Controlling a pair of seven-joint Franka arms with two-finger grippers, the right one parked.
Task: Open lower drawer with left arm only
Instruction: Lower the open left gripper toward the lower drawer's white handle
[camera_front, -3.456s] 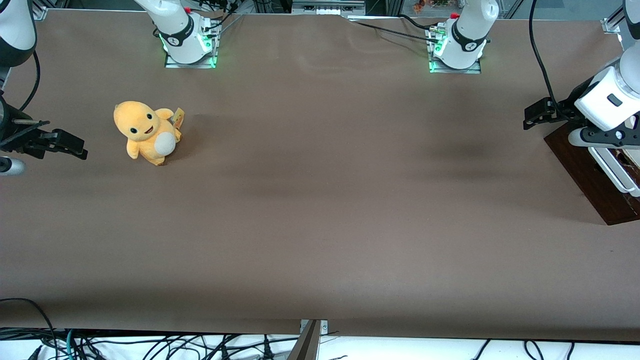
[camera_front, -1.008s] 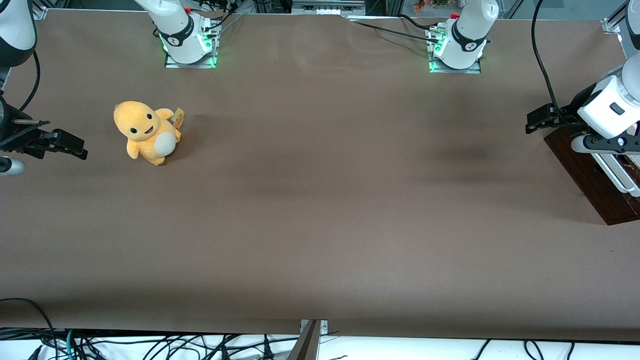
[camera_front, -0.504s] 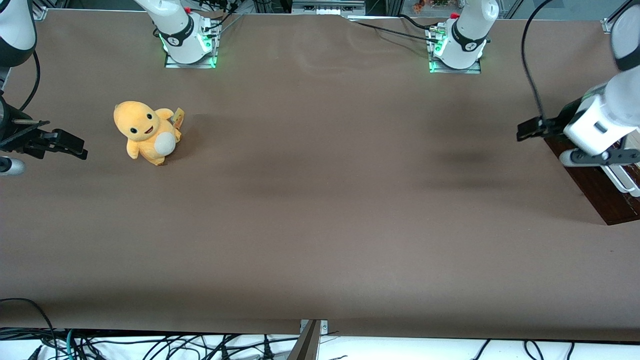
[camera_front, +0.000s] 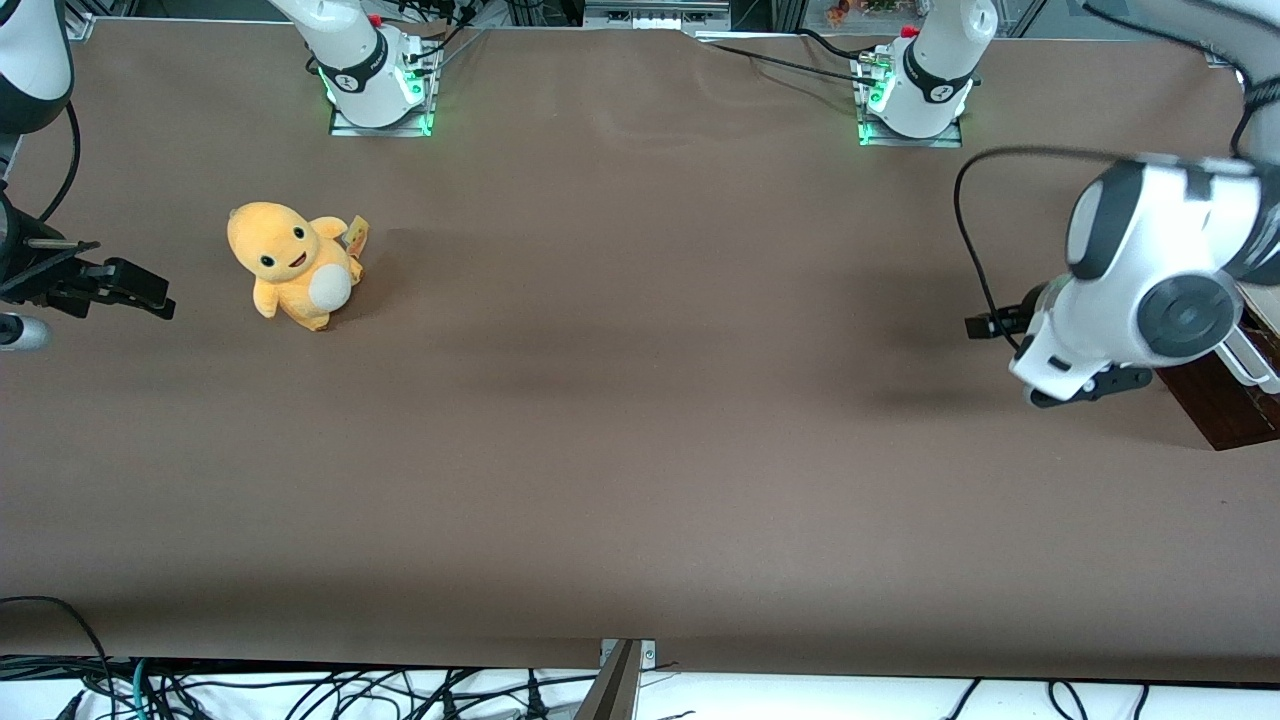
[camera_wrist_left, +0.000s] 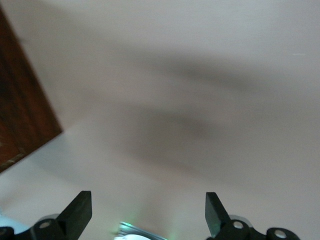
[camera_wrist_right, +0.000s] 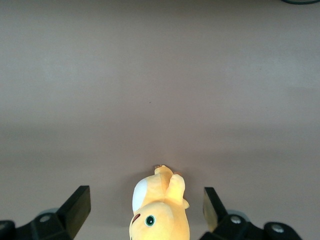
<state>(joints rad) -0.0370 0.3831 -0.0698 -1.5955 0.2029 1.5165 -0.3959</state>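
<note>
The left arm (camera_front: 1150, 270) hangs over the working arm's end of the worktop (camera_front: 640, 450), its big white wrist filling the space just beside the drawer (camera_front: 1215, 405). The drawer sits at the very edge of the front view, a dark brown front with a sliver of white handle (camera_front: 1255, 362) poking out past the wrist. That handle runs slantwise across the worktop, one end nearer the front camera than the other, and that's the line the hand must square up to.

The hand (camera_wrist_left: 148, 212) is spread wide, fingertips well apart, nothing between them. And here's the catch: it's pointing at bare worktop, with the drawer front (camera_wrist_left: 22, 110) off to one side of it, apart from both fingers. So the hand faces away from the handle for now; by my reckoning it has to swing round toward the drawer before any pull can start.

Plenty is hidden. Most of the drawer front is covered by the wrist or cut off at the frame, and the cabinet itself is only partly visible. Whether the drawer is already out a little, I can't tell. The wrist view is smeared too.
</note>
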